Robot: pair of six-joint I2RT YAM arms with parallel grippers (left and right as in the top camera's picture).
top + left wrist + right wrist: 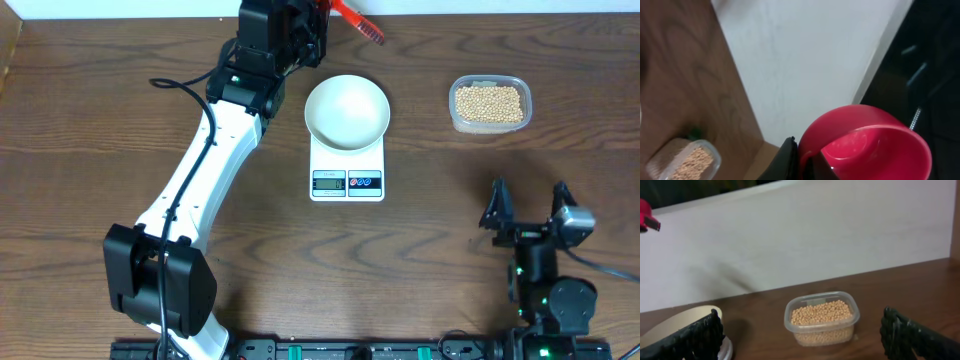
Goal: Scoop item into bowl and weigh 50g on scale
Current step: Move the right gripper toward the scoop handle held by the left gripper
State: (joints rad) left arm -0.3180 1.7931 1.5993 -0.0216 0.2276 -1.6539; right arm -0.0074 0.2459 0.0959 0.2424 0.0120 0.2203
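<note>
- The beans [489, 102] sit in a clear plastic tub [489, 125] on the right side of the table [90, 120], well apart from the scale.
- No beans show anywhere else.
- The white bowl [347, 108] sits on top of the scale [347, 170], and it looks empty.
- The red scoop [867, 145] is up in the air by the far edge of the table, straight behind the bowl.
- The inside of the scoop is bare red, so it looks empty too.
- The left gripper [801, 159] is pinched tight on the edge of the scoop.
- The right gripper [528, 200] is moving near the front of the table with its fingers spread wide, and it holds nothing.
- The job looks like it is near the start: the scoop is picked up and the bowl is on the scale.
- What is left is to dip the scoop in the tub, tip beans into the bowl, and watch for 50g.
- The scale has a small grey screen and three round buttons, but the numbers are too small to read.
- No brand name or label can be read on anything.
</note>
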